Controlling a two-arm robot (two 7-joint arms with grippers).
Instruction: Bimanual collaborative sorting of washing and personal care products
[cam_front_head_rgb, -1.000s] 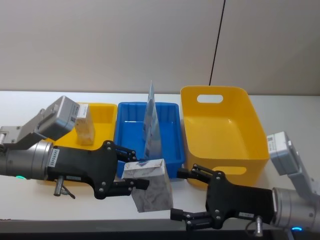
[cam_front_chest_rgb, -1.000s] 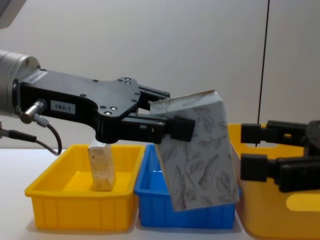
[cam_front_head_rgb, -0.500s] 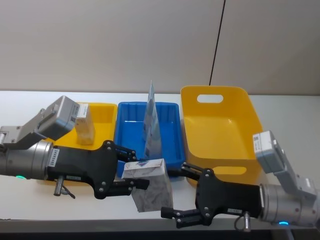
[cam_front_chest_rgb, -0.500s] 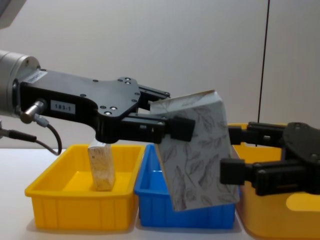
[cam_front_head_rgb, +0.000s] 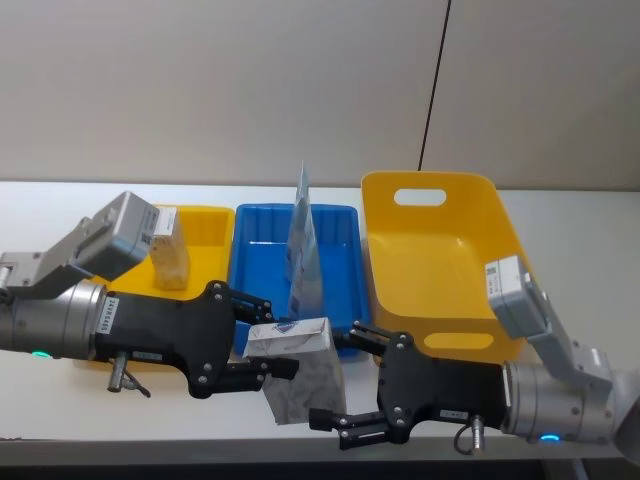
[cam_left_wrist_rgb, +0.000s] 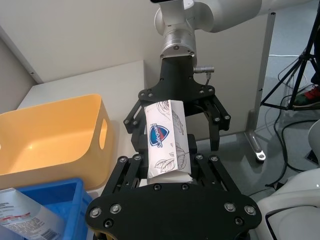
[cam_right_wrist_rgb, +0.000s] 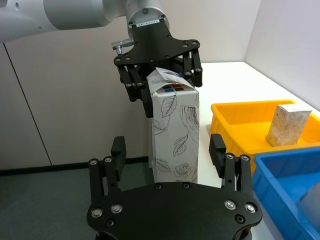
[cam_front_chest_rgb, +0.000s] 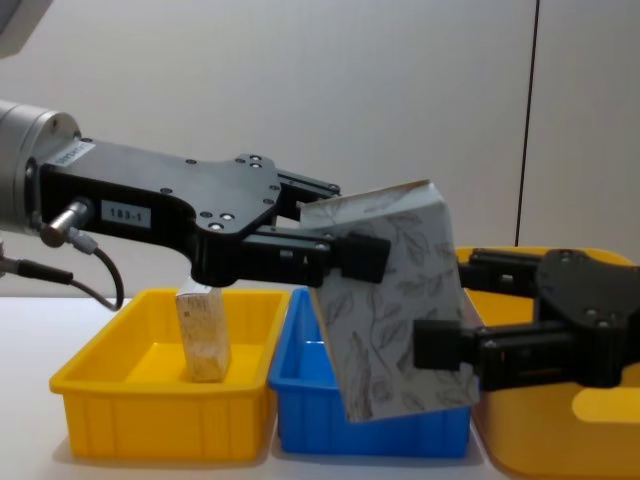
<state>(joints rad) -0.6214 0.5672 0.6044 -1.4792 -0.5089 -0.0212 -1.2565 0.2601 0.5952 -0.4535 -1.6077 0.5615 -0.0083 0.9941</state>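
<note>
Right claw (cam_front_head_rgb: 340, 378) has slid in leftward since a second ago; left arm and everything else look unchanged. I see its fingers (cam_right_wrist_rgb: 217, 149) spread wide, one on each side of the lower end of the whitish rectangular pack with grey leaf drawings (cam_front_head_rgb: 300, 385). There are gaps on both sides in the right wrist view, so it is released and not gripping.

Left claw (cam_front_head_rgb: 272, 340) is clenched on the upper end of that same pack, fingers pressed on opposite faces. The pack hangs tilted in the air, off the white worktop (cam_front_head_rgb: 560, 215) and at its near edge, in front of the blue plastic tray (cam_front_head_rgb: 260, 270). A blue shield logo shows on the pack's top face in the left wrist view.

On the worktop, left to right: shallow yellow plastic tray (cam_front_head_rgb: 210, 240), the blue tray, then the large yellow plastic basket with handle holes (cam_front_head_rgb: 440, 270), side by side and nearly touching. A small beige rectangular pack (cam_front_head_rgb: 170, 258) stands upright in the yellow tray. A light-blue flat pouch with a pointed top (cam_front_head_rgb: 305, 255) stands upright in the blue tray, tip up.
</note>
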